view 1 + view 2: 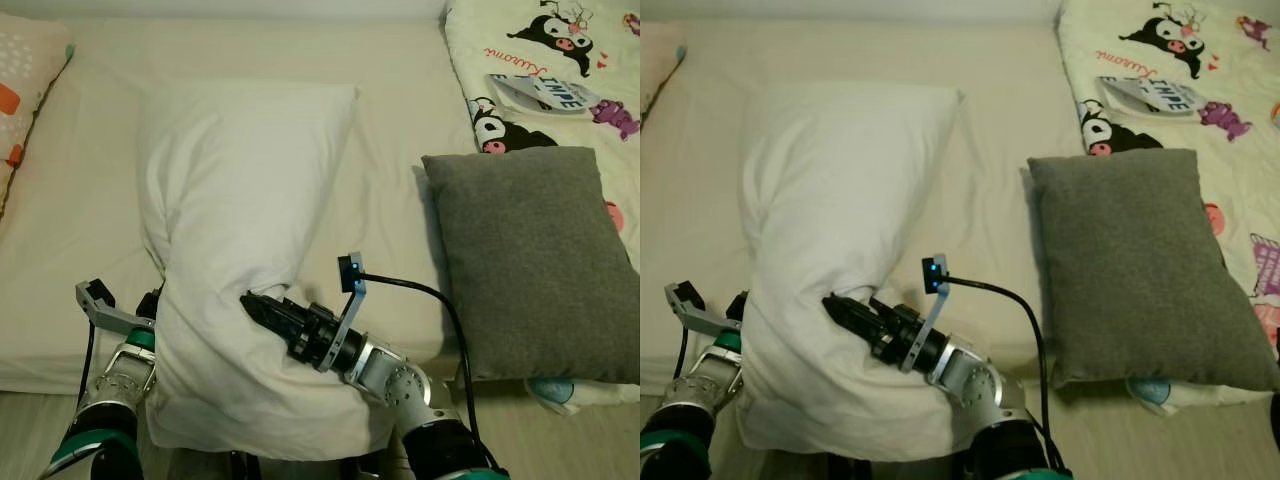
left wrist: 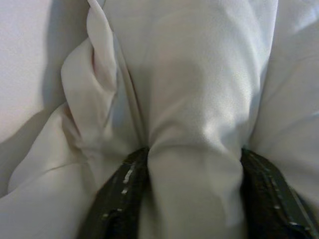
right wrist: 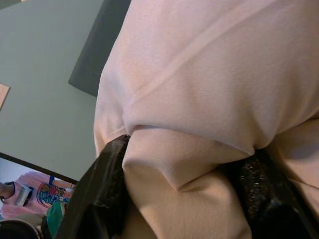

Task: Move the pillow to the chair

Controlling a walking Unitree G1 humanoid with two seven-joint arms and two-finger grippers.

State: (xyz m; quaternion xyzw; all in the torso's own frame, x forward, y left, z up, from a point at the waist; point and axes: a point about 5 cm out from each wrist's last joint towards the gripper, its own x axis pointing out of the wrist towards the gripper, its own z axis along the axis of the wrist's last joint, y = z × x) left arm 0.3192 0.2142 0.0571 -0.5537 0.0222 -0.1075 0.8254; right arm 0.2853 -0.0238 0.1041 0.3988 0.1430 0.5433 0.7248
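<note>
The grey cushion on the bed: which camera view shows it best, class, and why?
The right eye view: the grey cushion is whole and unblocked there, lying right of the white pillow. The left eye view shows it too, but with its lower right corner cut off. The right wrist view may catch a dark edge; the left wrist view has white fabric.
</note>
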